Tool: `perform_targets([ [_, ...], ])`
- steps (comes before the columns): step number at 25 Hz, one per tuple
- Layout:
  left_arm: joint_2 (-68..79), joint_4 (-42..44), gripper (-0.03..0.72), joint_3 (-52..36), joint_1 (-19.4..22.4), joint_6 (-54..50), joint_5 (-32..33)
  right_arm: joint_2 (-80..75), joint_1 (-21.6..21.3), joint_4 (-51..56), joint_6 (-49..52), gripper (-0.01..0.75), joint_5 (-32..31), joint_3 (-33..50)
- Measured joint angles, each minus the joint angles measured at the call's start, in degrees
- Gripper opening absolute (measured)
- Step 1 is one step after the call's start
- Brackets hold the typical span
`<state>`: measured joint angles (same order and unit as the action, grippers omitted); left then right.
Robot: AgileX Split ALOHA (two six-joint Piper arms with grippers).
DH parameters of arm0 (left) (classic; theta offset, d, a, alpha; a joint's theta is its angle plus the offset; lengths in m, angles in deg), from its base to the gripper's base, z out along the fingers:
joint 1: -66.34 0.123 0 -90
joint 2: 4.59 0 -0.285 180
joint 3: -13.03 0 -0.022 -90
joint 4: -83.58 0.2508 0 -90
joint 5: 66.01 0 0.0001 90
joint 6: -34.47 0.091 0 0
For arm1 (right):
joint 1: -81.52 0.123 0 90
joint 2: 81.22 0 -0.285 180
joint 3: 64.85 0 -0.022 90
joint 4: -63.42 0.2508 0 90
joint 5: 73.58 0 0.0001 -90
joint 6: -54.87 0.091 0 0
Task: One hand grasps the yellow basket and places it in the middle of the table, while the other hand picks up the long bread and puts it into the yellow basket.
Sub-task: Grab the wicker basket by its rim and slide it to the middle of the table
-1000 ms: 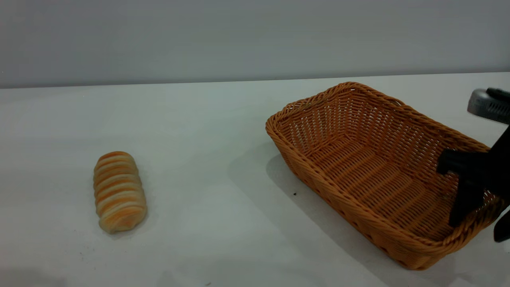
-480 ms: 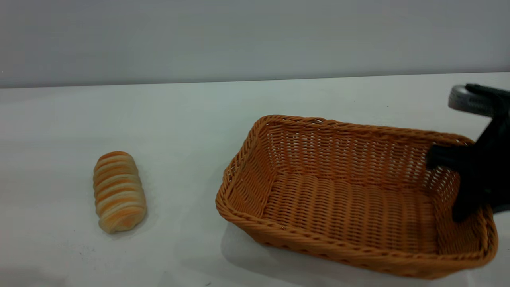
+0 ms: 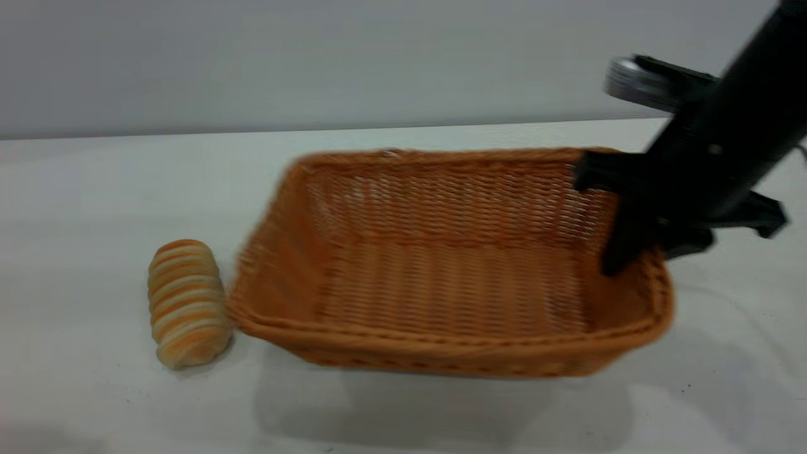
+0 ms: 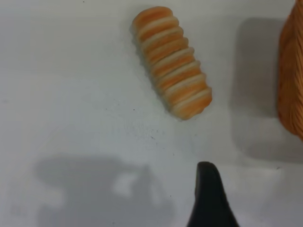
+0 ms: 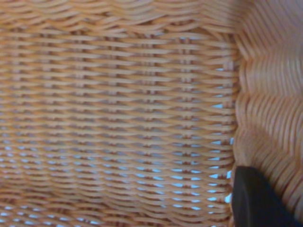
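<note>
The yellow basket [image 3: 441, 353] is in the middle of the table [image 3: 94, 189], held a little above it with a shadow underneath. My right gripper [image 3: 649, 252] is shut on the basket's right end wall, one finger [image 5: 255, 198] inside against the weave [image 5: 118, 94]. The long bread [image 3: 186, 302] lies on the table just left of the basket's left end. My left gripper is outside the exterior view. In its wrist view one finger [image 4: 208, 198] shows above bare table, short of the bread [image 4: 171, 61] and empty. The basket's edge [image 4: 293, 85] shows beside the bread.
The right arm [image 3: 744, 113] slants down from the upper right over the table. A grey wall runs behind the table's far edge. Bare white tabletop lies left of and in front of the bread.
My right gripper has carried the basket leftward from the right edge to the middle and turned it lengthwise. Its left end now nearly reaches the bread, which has not moved.
</note>
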<state>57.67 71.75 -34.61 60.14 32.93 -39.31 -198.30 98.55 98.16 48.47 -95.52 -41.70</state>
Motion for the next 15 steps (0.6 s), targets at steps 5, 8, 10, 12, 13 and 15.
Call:
perform_targets([
  [5, 0.0, 0.0, 0.541, 0.0, 0.0, 0.0, 0.2, -3.3, 2.0, 3.7, -3.9, 0.050, 0.1, -2.4],
  [8, 0.0, 0.0, 0.541, 0.0, 0.0, 0.0, 0.3, -4.7, 2.5, 4.6, -6.7, 0.088, 0.0, -2.7],
  [10, 0.0, 0.0, 0.541, 0.0, 0.0, 0.0, 0.3, -4.9, 2.5, 5.1, -9.1, 0.145, 0.0, -2.7],
  [12, 0.0, 0.0, 0.541, 0.0, 0.0, 0.0, 0.0, -4.9, 2.5, 5.4, -11.0, 0.233, 0.3, -2.9],
  [13, 0.0, 0.0, 0.541, 0.0, 0.0, 0.0, -0.3, -4.9, 2.5, 5.5, -11.6, 0.293, 0.5, -2.9],
  [15, 0.0, -0.1, 0.541, 0.0, 0.0, 0.0, -1.1, -4.9, 2.5, 5.5, -12.2, 0.426, 0.6, -2.9],
])
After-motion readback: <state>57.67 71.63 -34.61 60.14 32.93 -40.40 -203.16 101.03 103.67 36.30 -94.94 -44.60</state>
